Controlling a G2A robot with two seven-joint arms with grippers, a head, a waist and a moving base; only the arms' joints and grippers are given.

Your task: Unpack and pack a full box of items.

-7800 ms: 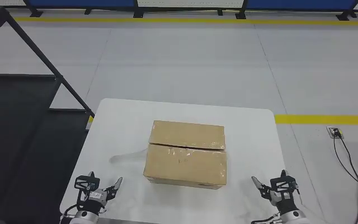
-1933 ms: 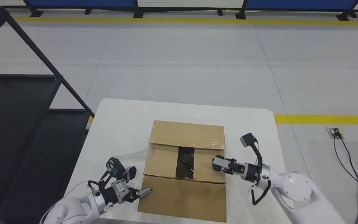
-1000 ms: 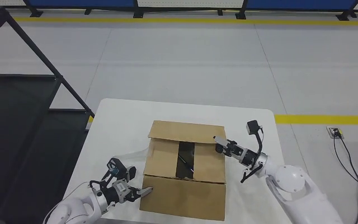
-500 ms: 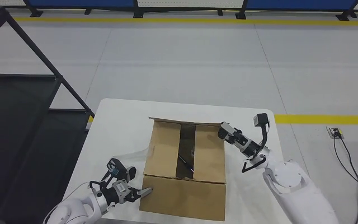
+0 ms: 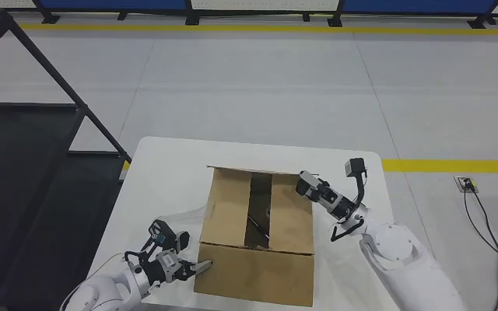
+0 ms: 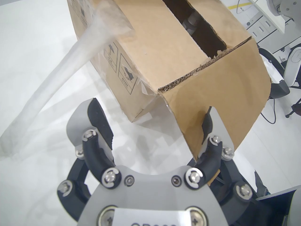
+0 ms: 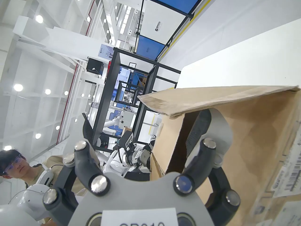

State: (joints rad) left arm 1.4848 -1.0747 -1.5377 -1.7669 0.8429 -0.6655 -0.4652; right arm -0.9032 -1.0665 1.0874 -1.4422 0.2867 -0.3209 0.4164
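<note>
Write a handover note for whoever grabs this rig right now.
Left pincer open, at a corner of the near outer flap, which sticks out from the front of the box.
Right pincer open, one finger against the raised far flap.
The box stands on the table, with a loose tape strip trailing off its side.
Done: both outer flaps opened.
Left: spread the two inner flaps, take the items out, repack.
</note>
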